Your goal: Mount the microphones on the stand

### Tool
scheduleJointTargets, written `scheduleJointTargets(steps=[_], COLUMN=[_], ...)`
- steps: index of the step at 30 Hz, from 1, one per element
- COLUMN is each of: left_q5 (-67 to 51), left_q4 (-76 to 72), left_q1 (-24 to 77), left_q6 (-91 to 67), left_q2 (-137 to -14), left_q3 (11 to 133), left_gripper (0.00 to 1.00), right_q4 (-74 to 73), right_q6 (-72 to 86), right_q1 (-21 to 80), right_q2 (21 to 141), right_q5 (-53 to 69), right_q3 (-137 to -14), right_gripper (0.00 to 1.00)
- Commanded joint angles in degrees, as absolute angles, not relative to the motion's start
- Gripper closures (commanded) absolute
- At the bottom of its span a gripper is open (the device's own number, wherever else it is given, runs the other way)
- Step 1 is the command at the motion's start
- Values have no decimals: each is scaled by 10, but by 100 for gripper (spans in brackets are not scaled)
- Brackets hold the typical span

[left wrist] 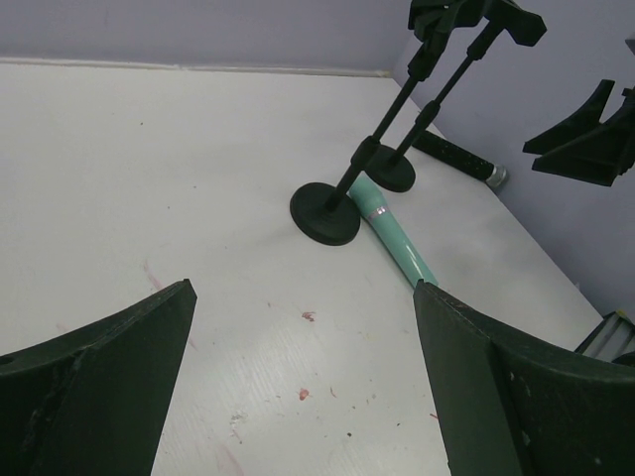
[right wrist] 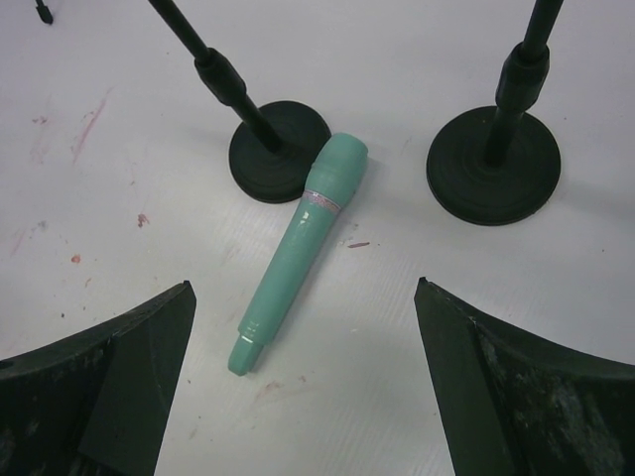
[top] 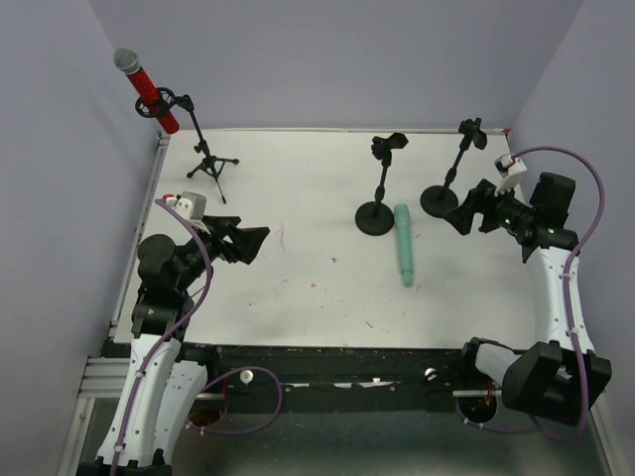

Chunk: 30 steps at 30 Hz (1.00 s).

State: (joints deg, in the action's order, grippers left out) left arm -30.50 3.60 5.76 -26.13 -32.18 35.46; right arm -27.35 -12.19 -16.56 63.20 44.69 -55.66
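The red microphone point(top: 149, 89) with a grey mesh head sits clipped in the tripod stand point(top: 208, 164) at the back left. The mint-green microphone point(top: 404, 243) lies flat on the table beside the middle round-base stand point(top: 377, 213); it also shows in the right wrist view point(right wrist: 298, 248) and the left wrist view point(left wrist: 397, 243). The black microphone point(left wrist: 458, 159) lies by the right wall behind the stands. My right gripper point(top: 461, 213) point(right wrist: 305, 285) is open and empty, above and just right of the green microphone. My left gripper point(top: 260, 241) point(left wrist: 305, 288) is open and empty at the left.
A second round-base stand point(top: 440, 198) with an empty clip point(top: 471, 132) stands close to my right gripper. The middle stand's clip point(top: 389, 146) is empty too. Purple walls close the table at the back and on both sides.
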Motion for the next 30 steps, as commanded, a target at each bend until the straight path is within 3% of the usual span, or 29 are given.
scheduleJointTargets(steps=[1,6,12,21,30], left_q5=[-316,-318,-320,-352,-344], left_q4=[45,44,43,19,25], left_q1=[60,60,60,60,59], left_q6=[-255,-256,-257,-276,-272], left_q2=[-317,-318,-322,-330,-332], left_q3=[362,361,362,357,357], left_gripper=[2,2,1,2,1], right_q4=[-239,-243,-349,-472,-398], right_q6=[-164,-232,-358,-420,-309], right_q1=[-178,-180,-179,-178,-173], right_q2=[648,647,628,639,673], right_q5=[480,516,592,534,420], right_q3=[-538,-510,-481,-497,-499], right_gripper=[0,0,0,0,0])
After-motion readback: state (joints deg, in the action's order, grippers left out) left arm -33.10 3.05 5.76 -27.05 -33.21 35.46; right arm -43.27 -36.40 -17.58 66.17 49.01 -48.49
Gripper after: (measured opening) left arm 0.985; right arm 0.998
